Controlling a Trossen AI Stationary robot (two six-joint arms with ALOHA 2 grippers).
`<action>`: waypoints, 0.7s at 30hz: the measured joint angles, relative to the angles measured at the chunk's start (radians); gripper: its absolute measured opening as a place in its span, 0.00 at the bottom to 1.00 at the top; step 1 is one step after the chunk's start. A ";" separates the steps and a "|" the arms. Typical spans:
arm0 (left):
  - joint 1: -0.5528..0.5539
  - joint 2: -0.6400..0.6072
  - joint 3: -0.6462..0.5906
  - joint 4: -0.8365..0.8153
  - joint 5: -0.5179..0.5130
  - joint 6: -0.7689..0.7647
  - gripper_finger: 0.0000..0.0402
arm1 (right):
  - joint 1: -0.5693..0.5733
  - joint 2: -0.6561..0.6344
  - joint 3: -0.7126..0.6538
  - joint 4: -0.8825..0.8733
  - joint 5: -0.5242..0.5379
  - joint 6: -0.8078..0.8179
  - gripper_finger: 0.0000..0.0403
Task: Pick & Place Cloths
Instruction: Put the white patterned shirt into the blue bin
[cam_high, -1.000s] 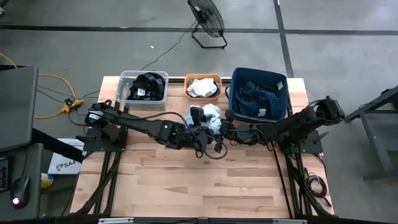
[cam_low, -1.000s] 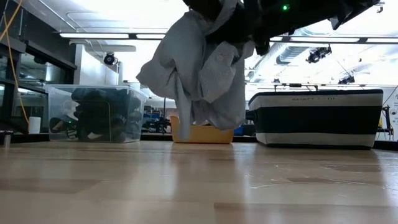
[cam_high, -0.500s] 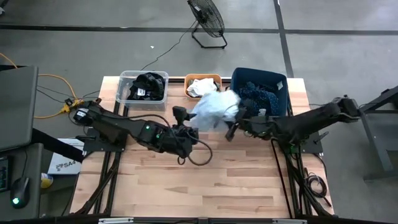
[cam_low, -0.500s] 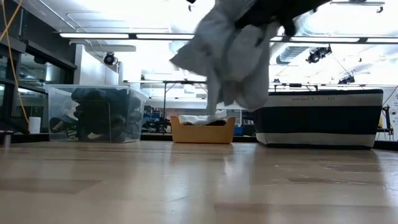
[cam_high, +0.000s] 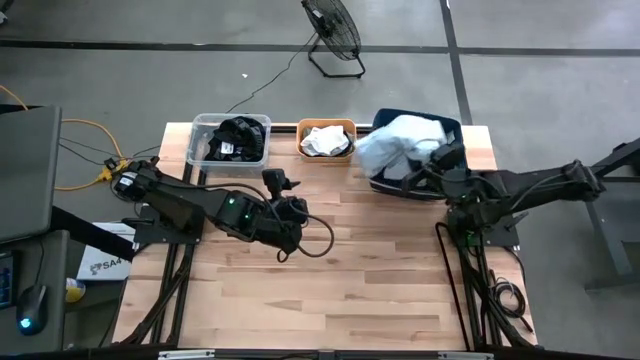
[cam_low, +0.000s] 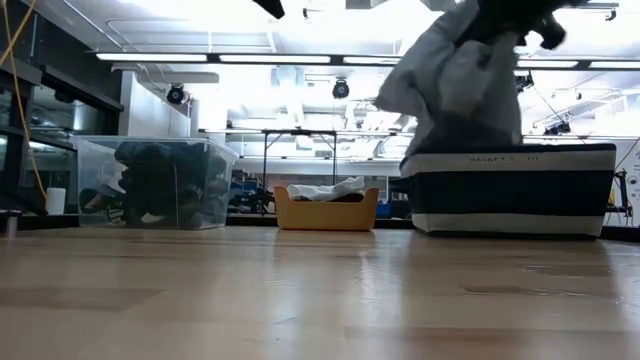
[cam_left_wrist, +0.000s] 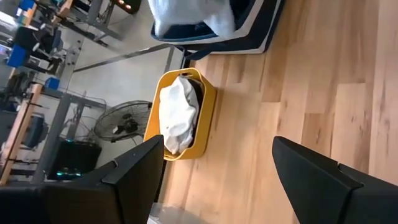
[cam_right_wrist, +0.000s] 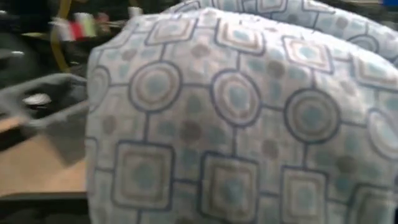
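Observation:
A light blue patterned cloth (cam_high: 400, 140) hangs bunched over the dark blue bin (cam_high: 457, 130) at the far right, with my right gripper (cam_high: 436, 162) shut on it. The low view shows the cloth (cam_low: 455, 80) above the bin (cam_low: 510, 190). It fills the right wrist view (cam_right_wrist: 236, 118) and hides the fingers. My left gripper (cam_high: 292, 203) stands open over the table's middle, clear of the cloth, with nothing between its fingers (cam_left_wrist: 211, 180). A black cloth (cam_high: 238, 135) lies in the clear bin and a white cloth (cam_high: 323, 140) in the orange bin. My right gripper holds the light blue cloth at its right-hand side (cam_high: 425, 155), coming about level from the table's right. The cloth covers the fingers, so the kind of hold does not show. The cloth is bunched and lifted clear of the table, and its lower end (cam_low: 450, 140) hangs at the bin's rim.
The clear bin (cam_high: 200, 150), the orange bin (cam_high: 326, 125) and the dark blue bin stand in a row along the far edge. Bare wooden table (cam_high: 330, 280) lies in front of them. A fan (cam_high: 333, 30) stands on the floor beyond the table.
My right gripper has carried the light blue cloth up and from the table's middle toward the far right, until it hangs over the dark blue bin. My left gripper, which was at the cloth a second ago, has drawn back toward the left and is apart from it.

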 joint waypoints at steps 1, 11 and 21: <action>0.000 0.000 0.000 0.000 0.003 -0.006 0.73 | -0.009 -0.010 0.000 -0.039 0.018 0.027 0.32; 0.000 0.000 0.000 0.004 0.004 -0.028 0.73 | -0.245 0.025 0.000 -0.368 -0.045 0.363 0.32; 0.000 0.000 0.000 0.005 0.013 -0.036 0.73 | -0.525 0.235 -0.001 -0.437 -0.364 0.443 0.32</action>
